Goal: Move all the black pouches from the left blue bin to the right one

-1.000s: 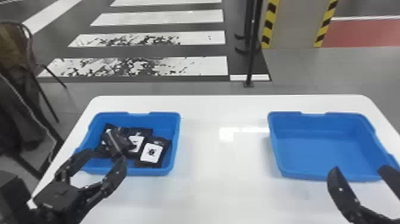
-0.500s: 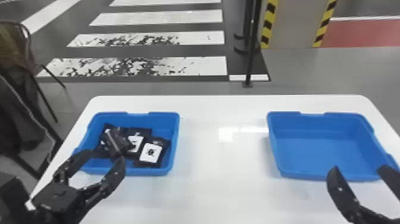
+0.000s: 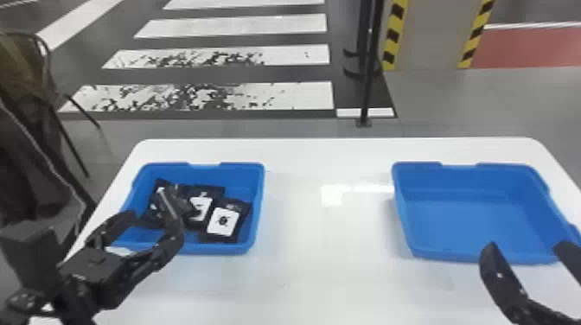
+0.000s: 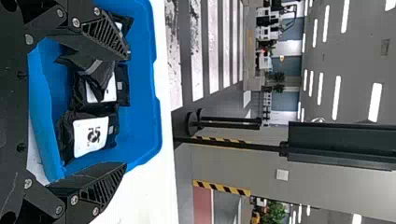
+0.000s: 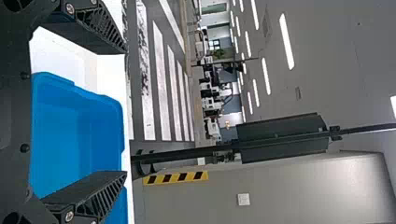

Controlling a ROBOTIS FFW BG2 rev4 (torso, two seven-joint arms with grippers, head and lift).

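In the head view my left gripper (image 3: 151, 220) stands open over the near left part of the left blue bin (image 3: 222, 249). Several black pouches with white labels lie inside, partly overlapping; the one nearest the right wall is a labelled pouch (image 3: 222, 221). My right gripper (image 3: 525, 246) is parked open at the near edge of the right blue bin (image 3: 458, 255), which holds nothing. In the left wrist view, the left gripper (image 4: 127, 111) has its fingers apart with a pouch (image 4: 91, 135) seen between them. In the right wrist view, the right gripper (image 5: 126, 112) spans the right bin (image 5: 70, 140).
Both bins rest on a white table (image 3: 328, 268), with a wide stretch of tabletop between them. Beyond the far edge stands a black post (image 3: 367, 86), and a chair (image 3: 26, 65) is at the far left.
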